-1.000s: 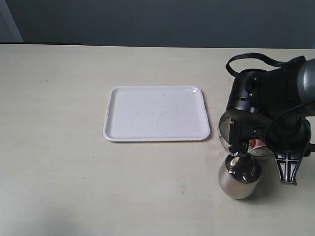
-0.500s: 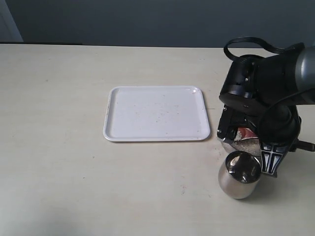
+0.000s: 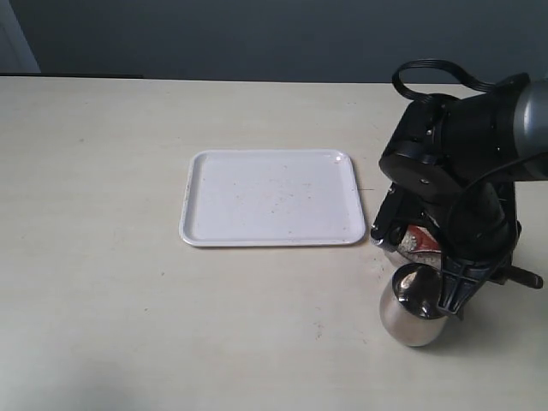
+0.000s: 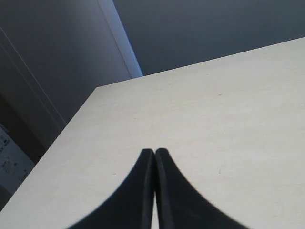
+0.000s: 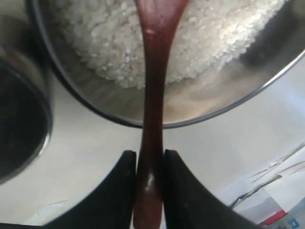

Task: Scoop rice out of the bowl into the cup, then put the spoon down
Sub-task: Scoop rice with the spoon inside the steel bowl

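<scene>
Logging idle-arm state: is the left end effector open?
No, the left end effector has its two fingers pressed together with nothing between them, above the table.

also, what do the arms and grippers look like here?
Right arm: glossy black rounded housing, grey link, black cable looped on top. Right gripper: black tapered fingers, webbed cut-outs in the exterior view. Left gripper: matte black fingers curving to thin tips. No markings visible.

Soft, even light covers the table [image 3: 103, 257], shadows faint, with a glint on the cup [image 3: 406, 322]. At my right wrist, the spoon [image 5: 152, 95] and my fingers [image 5: 116, 193] blur near the lens; the rice [image 5: 105, 38] glares white.
</scene>
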